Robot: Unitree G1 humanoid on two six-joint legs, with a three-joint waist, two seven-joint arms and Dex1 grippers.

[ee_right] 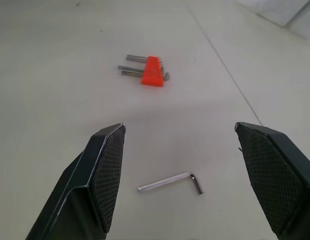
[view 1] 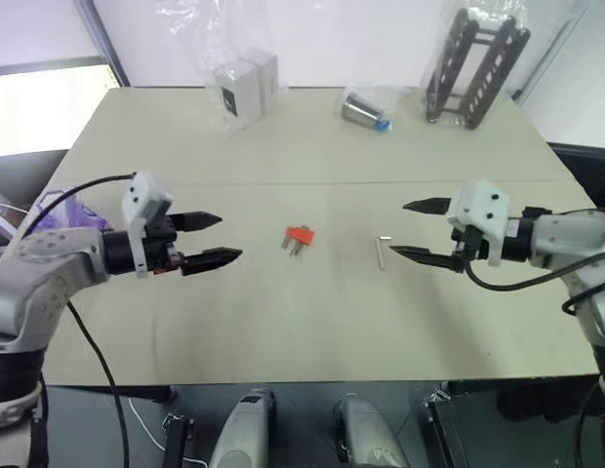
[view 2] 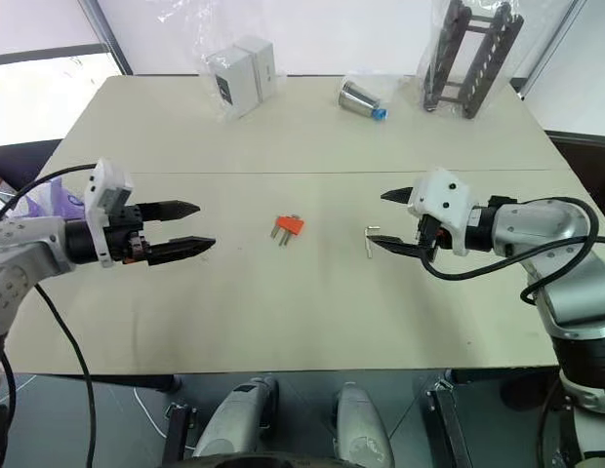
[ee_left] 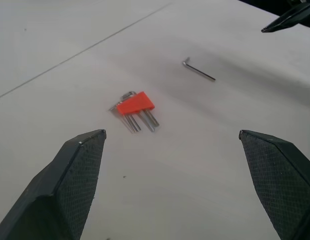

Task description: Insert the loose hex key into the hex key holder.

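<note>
Lying flat near the middle of the tabletop (view 1: 283, 331): the red hex key holder (view 1: 300, 236) at centre frame and, just right of it and apart, the loose hex key (view 1: 383, 250), neither yet touched. Hovering wide open and empty at mid-left, the left gripper (view 1: 207, 240). Likewise open and empty at mid-right, the right gripper (view 1: 423, 231), close beside the key, probably to pick it up first.

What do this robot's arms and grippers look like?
Silver-grey rounded arm shells lead to black wrists. Each carries a white boxy mount. The left gripper and right gripper each have two black tapered fingers with cross-hatched pads. Black cables loop from both wrists.
</note>
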